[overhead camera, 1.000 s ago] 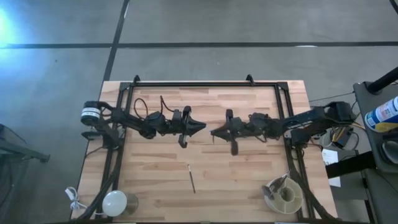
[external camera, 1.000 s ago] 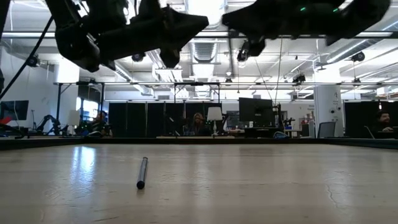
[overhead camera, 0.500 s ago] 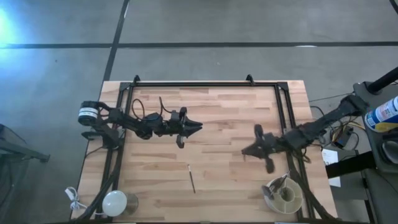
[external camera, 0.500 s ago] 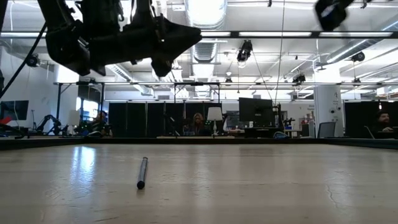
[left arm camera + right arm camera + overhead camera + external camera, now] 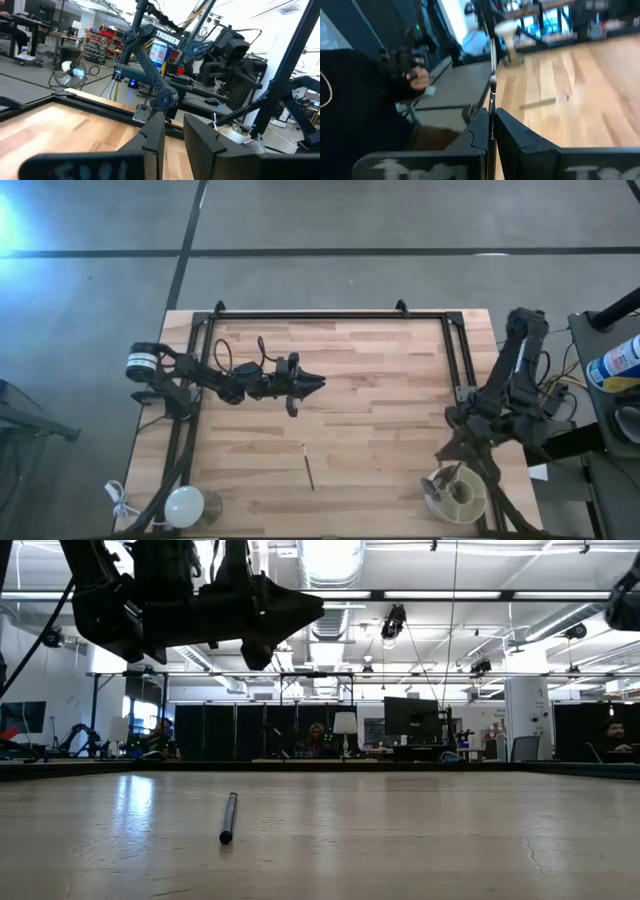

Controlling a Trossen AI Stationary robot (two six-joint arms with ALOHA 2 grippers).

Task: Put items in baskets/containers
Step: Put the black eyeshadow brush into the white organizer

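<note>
One thin dark brush (image 5: 308, 466) lies flat on the wooden table near its middle, also seen in the low view (image 5: 228, 817) and in the right wrist view (image 5: 543, 102). The round cream tub (image 5: 456, 492) stands at the near right corner with several brushes in it. My right gripper (image 5: 447, 458) hangs just on the far side of the tub and is shut on another thin brush (image 5: 491, 102). My left gripper (image 5: 312, 383) hovers above the table's middle, on the far side of the lying brush. Its fingers (image 5: 156, 140) are a narrow gap apart and hold nothing. My right gripper pinches a thin brush between its two fingers (image 5: 480, 131). The brush stands upright across the fingertips, ending in a small dark tip (image 5: 493, 82). It is lifted clear of the table. Which part of the handle lies between the fingers is hidden by them.
A white glossy dome (image 5: 185, 505) with a cord sits at the near left corner. A black frame (image 5: 330, 315) runs along the far and side edges of the table. A person in dark clothing (image 5: 365, 100) stands beyond the table's edge.
My right arm has swung from the table's middle toward the right and near edges and now stands beside the tub. It has left the low view except for its upper right corner. My left gripper has drawn back slightly toward the left edge. The lying brush has not moved.
</note>
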